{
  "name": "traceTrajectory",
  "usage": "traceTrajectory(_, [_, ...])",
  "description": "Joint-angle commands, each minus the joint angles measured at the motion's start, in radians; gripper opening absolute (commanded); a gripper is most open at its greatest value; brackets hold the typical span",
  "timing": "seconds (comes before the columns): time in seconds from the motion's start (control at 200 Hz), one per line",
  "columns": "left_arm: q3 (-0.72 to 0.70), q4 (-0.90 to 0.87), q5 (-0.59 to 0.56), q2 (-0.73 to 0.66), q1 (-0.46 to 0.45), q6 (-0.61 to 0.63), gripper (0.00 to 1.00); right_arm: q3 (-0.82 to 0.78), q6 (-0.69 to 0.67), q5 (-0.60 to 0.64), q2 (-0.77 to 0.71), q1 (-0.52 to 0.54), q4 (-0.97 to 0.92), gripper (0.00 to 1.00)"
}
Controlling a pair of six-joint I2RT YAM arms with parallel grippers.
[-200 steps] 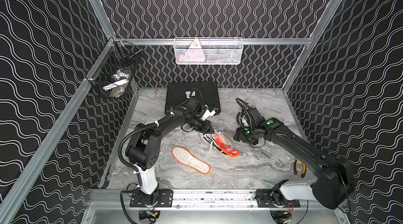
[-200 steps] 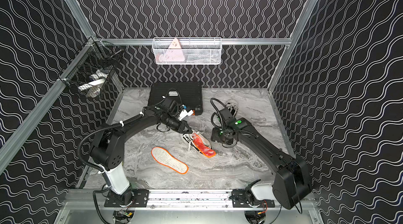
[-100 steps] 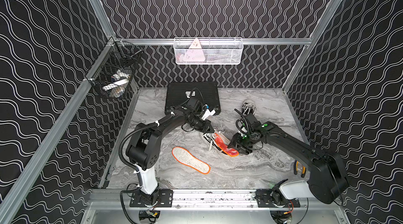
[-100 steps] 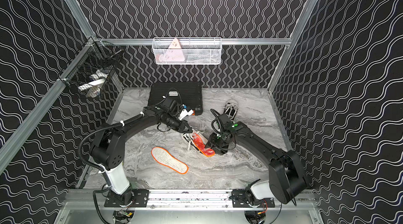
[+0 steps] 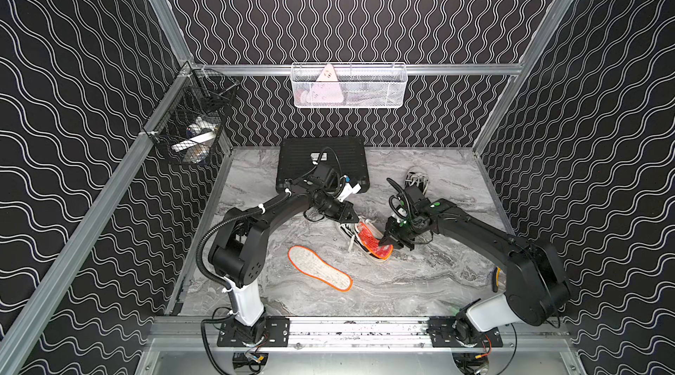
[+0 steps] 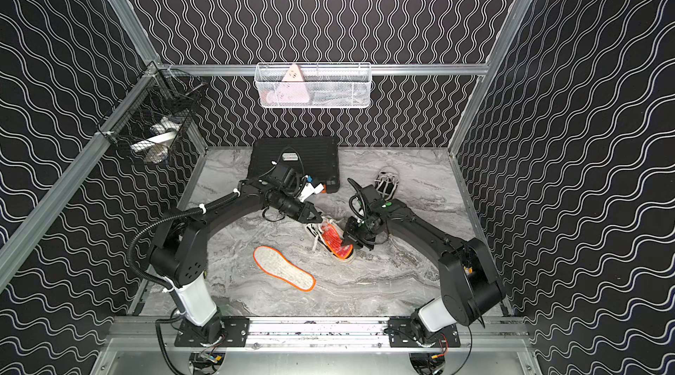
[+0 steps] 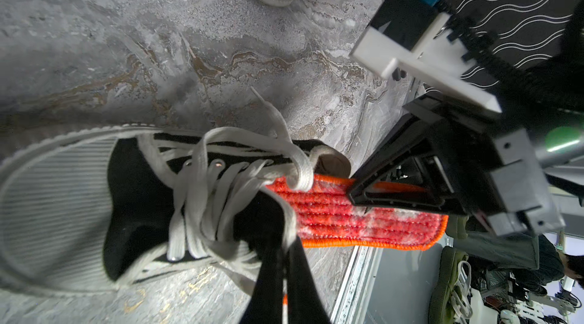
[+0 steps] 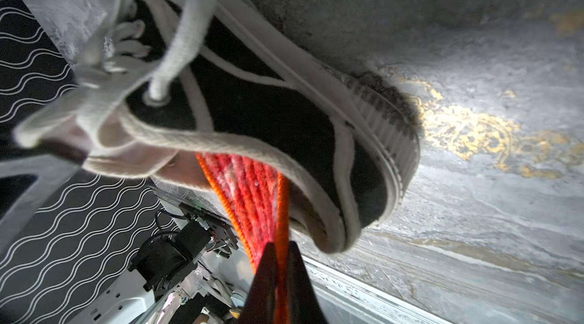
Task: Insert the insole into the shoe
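Note:
A black sneaker, the shoe [image 5: 347,230] [image 6: 316,232], lies mid-table with white laces. A red insole [image 5: 370,243] [image 6: 336,245] with an orange rim sits partly inside it, its heel end sticking out of the opening. My left gripper [image 5: 352,218] [image 6: 317,216] is shut on the shoe's tongue; in the left wrist view its tips [image 7: 286,243] pinch the black edge beside the laces. My right gripper [image 5: 385,243] [image 6: 347,243] [image 8: 281,251] is shut on the orange rim of the insole [image 8: 249,186] where it leaves the shoe [image 8: 252,107].
A second insole [image 5: 319,272], white with an orange rim, lies flat nearer the front. Another sneaker [image 5: 416,177] stands at the back right. A black ribbed case [image 5: 321,161] lies at the back. Wire baskets hang on the back wall [image 5: 349,86] and left rail [image 5: 190,128].
My right gripper swung left and a little forward from the right of the shoe to the insole's protruding heel end and shut on it. The left gripper stayed shut on the shoe.

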Motion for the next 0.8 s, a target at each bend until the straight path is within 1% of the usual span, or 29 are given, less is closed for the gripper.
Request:
traceTrajectory(0.0, [0.008, 0.004, 0.003, 0.002, 0.002, 0.026, 0.0, 0.039, -0.103, 0.06, 0.004, 0.027, -0.101, 0.08])
traceTrajectory(0.17, [0.015, 0.01, -0.003, 0.008, 0.004, 0.022, 0.0, 0.085, -0.184, 0.136, 0.03, 0.11, -0.213, 0.07])
traceTrajectory(0.255, [0.027, 0.003, -0.01, 0.014, 0.003, 0.027, 0.0, 0.101, -0.225, 0.211, 0.034, 0.149, -0.28, 0.07])
traceTrajectory(0.265, [0.028, 0.002, -0.01, 0.014, 0.003, 0.027, 0.0, 0.126, -0.229, 0.22, 0.036, 0.153, -0.287, 0.07])
traceTrajectory(0.475, [0.059, -0.042, 0.011, 0.043, 0.004, 0.067, 0.0, 0.183, -0.322, 0.357, 0.033, 0.166, -0.358, 0.06])
traceTrajectory(0.645, [0.07, -0.064, 0.053, 0.069, 0.002, 0.091, 0.0, 0.2, -0.39, 0.44, 0.019, 0.169, -0.305, 0.06])
traceTrajectory(0.72, [0.067, -0.057, 0.051, 0.077, 0.002, 0.087, 0.0, 0.183, -0.408, 0.441, 0.004, 0.17, -0.246, 0.06])
traceTrajectory(0.796, [0.067, -0.053, 0.059, 0.083, 0.0, 0.081, 0.0, 0.132, -0.417, 0.43, -0.019, 0.17, -0.154, 0.06])
